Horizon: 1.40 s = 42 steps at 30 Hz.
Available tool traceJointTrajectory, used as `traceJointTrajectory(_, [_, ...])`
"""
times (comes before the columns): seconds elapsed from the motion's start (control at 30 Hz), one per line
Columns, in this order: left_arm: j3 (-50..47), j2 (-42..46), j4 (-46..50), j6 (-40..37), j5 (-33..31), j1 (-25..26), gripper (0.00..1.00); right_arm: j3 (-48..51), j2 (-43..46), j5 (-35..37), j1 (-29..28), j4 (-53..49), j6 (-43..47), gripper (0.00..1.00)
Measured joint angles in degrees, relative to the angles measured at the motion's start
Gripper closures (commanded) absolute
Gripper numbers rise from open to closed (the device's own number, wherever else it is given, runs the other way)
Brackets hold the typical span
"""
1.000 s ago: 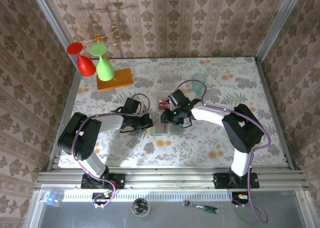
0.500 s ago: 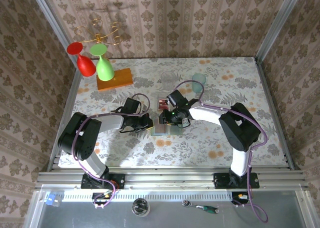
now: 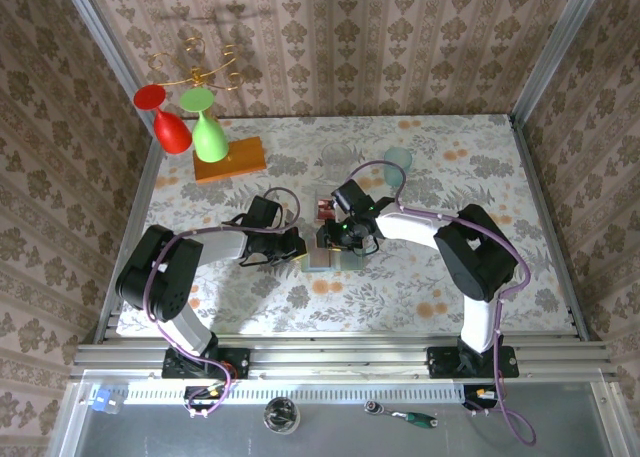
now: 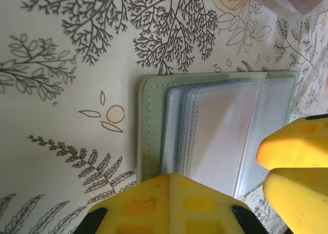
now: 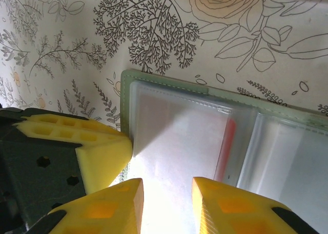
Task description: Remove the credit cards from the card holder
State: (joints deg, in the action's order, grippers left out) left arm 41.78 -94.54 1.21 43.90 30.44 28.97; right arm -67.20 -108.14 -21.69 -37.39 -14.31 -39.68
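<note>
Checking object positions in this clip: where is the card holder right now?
In the top view, the card holder lies open near the middle of the table, the left tool at its left edge and the right tool over it.

A small, flat, pale grey-green stitched card holder (image 4: pixel 152 136) is laid open near the middle of the floral bench (image 3: pixel 420 287). Its two panels are spread flat, and clear plastic sleeves (image 4: pixel 220 131) are stacked inside, slightly fanned at one edge. A thin red plastic card (image 5: pixel 229 142) is seen as a narrow strip tucked in a sleeve beside the central fold. A small reddish rectangle (image 3: pixel 325 210) is seen on the bench just beyond the holder's far edge. Whether it is one card or several cannot be told.
</note>
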Motion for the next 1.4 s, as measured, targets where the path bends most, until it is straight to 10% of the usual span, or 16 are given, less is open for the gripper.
traceJointTrajectory(1.4, [2.29,0.04,2.69,-0.26,-0.33,-0.02,0.99,0.94,-0.57,3.28,0.13,-1.70,-0.02,0.70])
